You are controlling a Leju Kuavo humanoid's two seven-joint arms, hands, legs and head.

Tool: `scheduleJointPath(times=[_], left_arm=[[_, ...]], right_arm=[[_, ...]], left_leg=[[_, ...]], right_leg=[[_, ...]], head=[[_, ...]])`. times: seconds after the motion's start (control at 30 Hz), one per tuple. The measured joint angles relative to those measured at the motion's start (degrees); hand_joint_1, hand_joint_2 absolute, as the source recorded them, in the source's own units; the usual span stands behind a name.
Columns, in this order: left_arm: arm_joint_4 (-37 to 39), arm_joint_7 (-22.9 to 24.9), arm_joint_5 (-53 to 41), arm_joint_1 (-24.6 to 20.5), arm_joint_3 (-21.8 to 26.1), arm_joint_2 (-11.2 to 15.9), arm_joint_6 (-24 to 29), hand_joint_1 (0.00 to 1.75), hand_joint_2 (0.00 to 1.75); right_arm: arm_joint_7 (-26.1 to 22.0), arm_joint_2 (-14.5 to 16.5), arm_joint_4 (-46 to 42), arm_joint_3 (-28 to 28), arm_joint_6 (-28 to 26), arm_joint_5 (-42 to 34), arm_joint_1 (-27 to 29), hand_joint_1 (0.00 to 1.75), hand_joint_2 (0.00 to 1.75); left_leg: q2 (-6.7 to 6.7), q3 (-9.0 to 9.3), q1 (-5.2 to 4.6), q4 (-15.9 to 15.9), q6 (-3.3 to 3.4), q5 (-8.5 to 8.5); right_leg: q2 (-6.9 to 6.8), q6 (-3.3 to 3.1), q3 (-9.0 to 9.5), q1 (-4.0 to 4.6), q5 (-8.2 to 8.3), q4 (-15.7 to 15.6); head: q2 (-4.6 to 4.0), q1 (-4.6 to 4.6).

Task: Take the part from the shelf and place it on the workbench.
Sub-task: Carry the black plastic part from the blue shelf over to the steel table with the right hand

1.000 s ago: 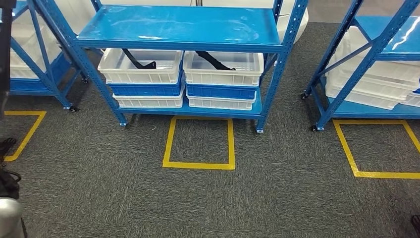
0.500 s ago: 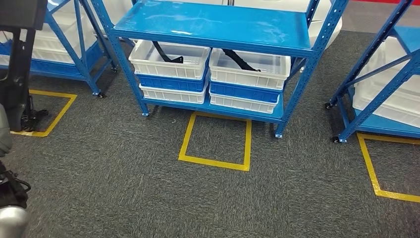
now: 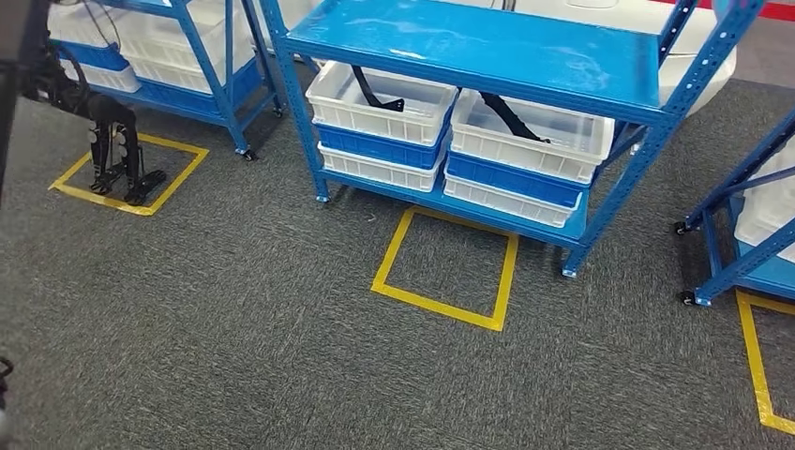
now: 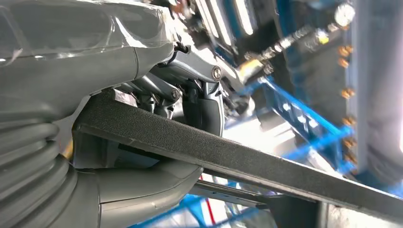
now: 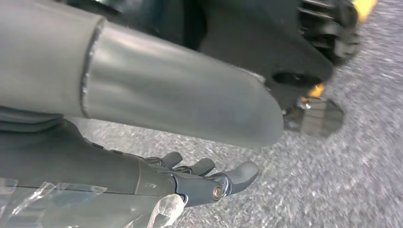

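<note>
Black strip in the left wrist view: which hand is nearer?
Left. The left hand grips the black strip. The right hand hangs over the grey carpet, fingers apart, holding nothing.

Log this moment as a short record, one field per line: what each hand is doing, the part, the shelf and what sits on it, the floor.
left hand: grips a long black part that crosses the left wrist view
right hand: holds nothing, fingers apart, above the grey carpet
shelf: blue rack; on its lower level two stacks of white and blue bins
parts on shelf: one black part lies in each top bin
floor: yellow tape square in front of the rack
workbench: none to be seen
</note>
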Motion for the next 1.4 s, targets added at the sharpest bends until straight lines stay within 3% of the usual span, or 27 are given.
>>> scheduleJointPath(times=[0.07, 0.13, 0.2, 0.27, 0.3, 0.33, 0.37, 0.43, 0.47, 0.5, 0.57, 0.6, 0.67, 0.7, 0.73, 0.8, 0.83, 0.87, 0.93, 1.0, 1.1, 1.13, 1.17, 1.23, 1.3, 1.33, 1.4], left_arm=[[-1.11, 0.85, -0.15, 0.83, 0.78, 0.84, -0.46, 1.75, 1.75], [-2.03, 1.24, -0.25, 1.34, 1.33, 1.61, -0.86, 1.75, 1.75], [-2.75, 1.33, -0.35, 1.57, 1.57, 2.08, -1.01, 1.75, 1.75], [-3.25, 1.35, -0.79, 1.67, 1.57, 2.35, -1.53, 1.75, 1.75], [-3.49, 1.38, -1.05, 1.64, 1.56, 2.5, -1.94, 1.75, 1.75], [-3.69, 1.41, -1.23, 1.54, 1.5, 2.64, -2.34, 1.75, 1.75], [-3.86, 1.35, -1.23, 1.3, 1.39, 2.75, -2.6, 1.75, 1.75], [-4.0, 0.7, -1.0, 0.07, 0.99, 2.78, -2.79, 1.75, 1.75], [-4.01, 0.03, -0.98, -1.02, 0.6, 2.7, -2.7, 1.75, 1.75], [-3.99, -0.81, -1.13, -2.34, 0.07, 2.57, -2.53, 1.75, 1.75], [-3.93, -2.09, -1.62, -5.07, -1.29, 2.21, -2.05, 1.75, 1.75], [-3.89, -2.34, -1.99, -6.2, -1.92, 2.06, -1.89, 1.75, 1.75], [-3.85, -1.74, -2.89, -8.23, -3.02, 1.92, -2.02, 1.75, 1.75], [-3.83, -1.1, -3.29, -8.97, -3.46, 1.88, -2.18, 1.75, 1.75], [-3.82, -0.41, -3.5, -9.49, -3.84, 1.87, -2.27, 1.75, 1.75], [-3.86, 0.71, -3.31, -9.45, -4.09, 1.94, -1.84, 1.75, 1.75], [-3.9, 1.0, -3.07, -9.19, -4.06, 2.05, -1.46, 1.75, 1.75], [-3.99, 1.19, -2.81, -8.92, -3.95, 2.22, -1.09, 1.75, 1.75], [-4.25, 1.24, -2.49, -8.66, -3.63, 2.54, -0.68, 1.75, 1.75], [-4.58, 1.2, -2.29, -8.52, -3.3, 2.69, -0.51, 1.75, 1.75], [-4.86, 1.08, -1.99, -8.2, -2.92, 2.82, -0.48, 1.75, 1.75], [-4.93, 0.88, -1.93, -8.22, -2.85, 2.87, -0.51, 1.75, 1.75], [-4.98, 0.54, -1.9, -8.3, -2.84, 2.91, -0.54, 1.75, 1.75], [-5.05, -0.38, -1.69, -8.48, -2.95, 2.87, -0.6, 1.75, 1.75], [-5.05, -1.19, -1.39, -8.44, -3.18, 2.74, -0.65, 1.75, 1.75], [-5.05, -1.51, -1.23, -8.26, -3.28, 2.69, -0.64, 1.75, 1.75], [-5.14, -2.01, -0.62, -7.56, -3.33, 2.66, -0.53, 1.75, 1.75]], right_arm=[[0.81, 0.24, 0.01, 0.0, 0.28, 0.19, 0.25, 0.0, 0.0], [1.26, 0.4, 0.03, 0.0, 0.49, 0.24, 0.31, 0.0, 0.0], [1.5, 0.49, 0.04, 0.0, 0.54, 0.29, 0.38, 0.0, 0.0], [2.03, 0.52, 0.05, 0.0, 0.66, 0.33, 0.46, 0.0, 0.0], [2.28, 0.54, 0.05, 0.0, 0.71, 0.29, 0.52, 0.0, 0.0], [2.33, 0.54, 0.06, 0.0, 0.67, 0.13, 0.58, 0.0, 0.0], [2.07, 0.54, 0.07, 0.0, 0.47, -0.25, 0.65, 0.0, 0.0], [0.9, 0.47, 0.1, -0.05, -0.25, -1.55, 0.72, 0.0, 0.0], [0.33, 0.4, 0.13, -0.11, -0.63, -2.29, 0.72, 0.0, 0.0], [-0.11, 0.28, 0.15, -0.21, -0.93, -2.96, 0.68, 0.0, 0.0], [-0.59, 0.03, 0.18, -0.48, -1.29, -4.08, 0.42, 0.0, 0.0], [-0.73, -0.16, 0.19, -0.67, -1.41, -4.62, 0.25, 0.0, 0.0], [-0.9, -0.56, 0.22, -1.15, -1.66, -5.77, 0.15, 0.0, 0.0], [-0.9, -0.83, 0.28, -1.45, -1.77, -6.41, 0.2, 0.0, 0.0], [-0.9, -1.06, 0.34, -1.75, -1.86, -7.06, 0.32, 0.0, 0.0], [-0.97, -1.45, 0.46, -2.38, -1.84, -8.17, 0.6, 0.0, 0.0], [-1.03, -1.56, 0.48, -2.65, -1.78, -8.54, 0.72, 0.0, 0.0], [-1.11, -1.63, 0.48, -2.92, -1.71, -8.76, 0.8, 0.0, 0.0], [-1.23, -1.88, 0.5, -3.36, -1.63, -8.93, 0.83, 0.0, 0.0], [-1.33, -2.23, 0.56, -3.79, -1.63, -9.09, 0.83, 0.0, 0.0], [-1.67, -2.38, 0.62, -4.45, -1.64, -9.6, 0.6, 0.0, 0.0], [-1.87, -2.39, 0.62, -4.67, -1.63, -9.79, 0.56, 0.0, 0.0], [-2.12, -2.4, 0.63, -4.86, -1.61, -9.95, 0.57, 0.0, 0.0], [-2.71, -2.42, 0.63, -5.2, -1.54, -10.07, 0.73, 0.0, 0.0], [-3.38, -2.42, 0.63, -5.32, -1.42, -9.68, 0.87, 0.0, 0.0], [-3.71, -2.42, 0.63, -5.32, -1.34, -9.28, 0.9, 0.0, 0.0], [-4.09, -2.44, 0.63, -5.29, -1.25, -8.26, 0.9, 0.0, 0.0]], left_leg=[[-1.17, -0.32, -0.01, -0.21, 0.75, 0.17], [-2.34, -0.54, 0.21, -0.34, 1.46, 0.53], [-3.32, -0.78, 0.34, -0.4, 1.98, 0.82], [-4.49, -0.99, 0.32, -0.36, 2.22, 0.98], [-5.21, -1.04, 0.31, -0.35, 2.26, 1.04], [-5.97, -1.02, 0.32, -0.33, 2.24, 1.1], [-6.77, -0.99, 0.34, -0.33, 2.16, 1.17], [-8.25, -1.06, 0.36, -0.25, 1.84, 1.35], [-8.94, -1.24, 0.41, -0.19, 1.57, 1.5], [-9.6, -1.47, 0.5, -0.16, 1.26, 1.69], [-10.91, -1.9, 0.77, -0.32, 0.45, 2.18], [-10.51, -2.11, 0.88, -0.17, 0.15, 2.16], [-7.75, -3.61, 0.83, 2.77, -0.28, 0.24], [-5.98, -5.13, 0.84, 6.22, -0.42, -1.72], [-5.08, -7.0, 0.83, 10.54, -0.65, -3.84], [-4.67, -9.66, 1.04, 17.11, -1.08, -6.17], [-4.53, -9.5, 1.18, 17.32, -1.26, -5.83], [-4.13, -8.0, 1.33, 14.78, -1.45, -4.47], [-1.61, -3.13, 1.43, 6.0, -1.86, -1.18], [-0.1, -0.65, 1.23, 0.88, -1.25, 0.37], [-1.9, -1.21, 0.86, 0.64, 0.5, 0.67], [-2.54, -1.36, 0.83, 0.6, 0.91, 0.83], [-3.17, -1.48, 0.85, 0.54, 1.28, 1.01], [-4.4, -1.78, 0.75, 0.5, 1.77, 1.24], [-5.82, -2.01, 0.43, 0.52, 2.07, 1.39], [-6.59, -2.07, 0.24, 0.52, 2.15, 1.44], [-8.17, -2.01, -0.06, 0.52, 2.25, 1.53]], right_leg=[[-1.06, 0.34, 0.0, 0.14, -0.27, 0.1], [0.46, 0.88, -0.63, -0.12, -1.89, 1.87], [3.4, 1.33, -3.39, -0.35, -5.8, 8.31], [4.43, 1.44, -7.01, -0.36, -9.22, 16.47], [4.5, 1.41, -7.78, -0.36, -9.41, 18.29], [4.59, 1.33, -7.42, -0.38, -8.42, 17.7], [4.88, 1.18, -5.94, -0.41, -6.48, 14.7], [7.27, 0.73, -1.76, -0.47, -2.37, 5.86], [8.42, 0.54, -0.34, -0.47, -1.22, 2.62], [9.22, 0.39, 0.38, -0.38, -0.75, 0.82], [8.45, 0.01, 0.6, -0.19, -0.53, 0.1], [7.73, -0.31, 0.71, -0.18, -0.21, -0.18], [6.29, -0.94, 0.78, -0.31, 0.39, -0.77], [5.59, -1.09, 0.73, -0.3, 0.54, -0.89], [4.89, -1.17, 0.65, -0.27, 0.57, -0.9], [3.41, -1.18, 0.57, -0.27, 0.58, -0.89], [2.69, -1.14, 0.58, -0.31, 0.55, -0.88], [1.98, -1.02, 0.61, -0.4, 0.48, -0.83], [0.74, -0.42, 0.68, -0.36, 0.11, -0.53], [-0.29, 0.35, 0.71, -0.12, -0.34, -0.1], [-1.48, 1.18, 0.86, -0.23, -0.67, 0.04], [-0.69, 1.44, 0.6, -0.44, -1.41, 0.78], [0.61, 1.64, -0.24, -0.6, -2.83, 2.74], [3.57, 1.71, -3.74, -0.66, -6.96, 10.26], [4.43, 1.42, -7.36, -0.48, -9.35, 17.39], [4.56, 1.14, -7.91, -0.39, -8.94, 18.18], [5.55, 0.2, -5.46, -0.07, -5.03, 12.48]], head=[[0.0, 0.06], [0.0, 0.09], [0.0, 0.13], [0.0, 0.16], [0.0, 0.16], [0.0, 0.16], [0.0, 0.15], [0.0, 0.14], [0.0, 0.14], [0.0, 0.15], [0.0, 0.16], [0.0, 0.16], [0.0, 0.06], [0.0, 0.02], [0.0, -0.03], [0.0, -0.05], [0.0, -0.07], [0.0, -0.07], [0.0, -0.1], [0.0, 0.03], [0.0, 0.2], [0.0, 0.21], [0.0, 0.23], [0.0, 0.27], [0.0, 0.29], [0.0, 0.29], [0.01, 0.29]])
